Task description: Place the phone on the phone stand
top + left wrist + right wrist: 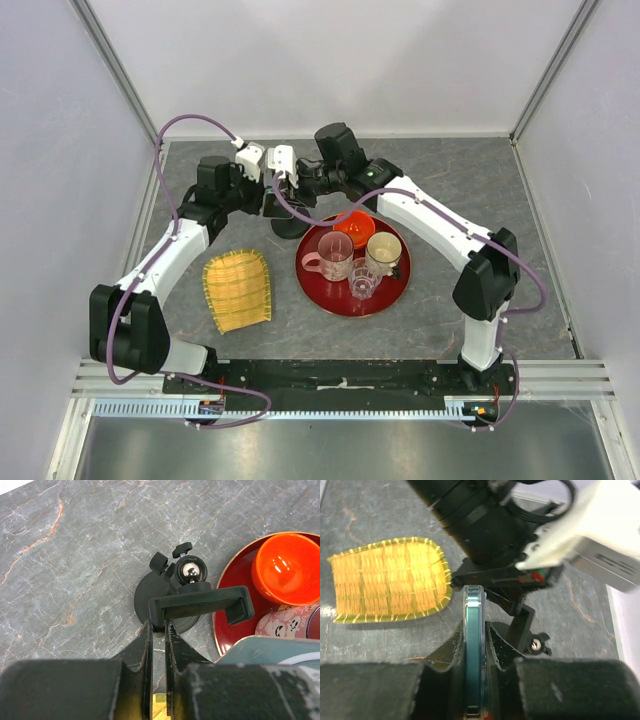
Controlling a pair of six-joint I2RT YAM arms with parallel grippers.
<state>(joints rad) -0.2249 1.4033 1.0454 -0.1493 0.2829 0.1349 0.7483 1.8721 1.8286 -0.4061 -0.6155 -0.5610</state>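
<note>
Top view: phone stand (289,229) sits at the back just beside red tray (318,292), yellow mat (238,290) nearer left. Left wrist: left claw (159,628) is pinched narrow on the stand's top. Right wrist: right claw (474,631) clamps the phone (473,602) edge-on, close to the stand.

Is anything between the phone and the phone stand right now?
Nothing visible does. The right gripper holds the phone edge-on, close to the phone stand bracket; the left gripper pinches one end of that bracket.

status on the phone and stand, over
Left gripper shut on phone stand bracket. Right gripper shut on phone, edge-on by the bracket. Red tray close beside stand.
</note>
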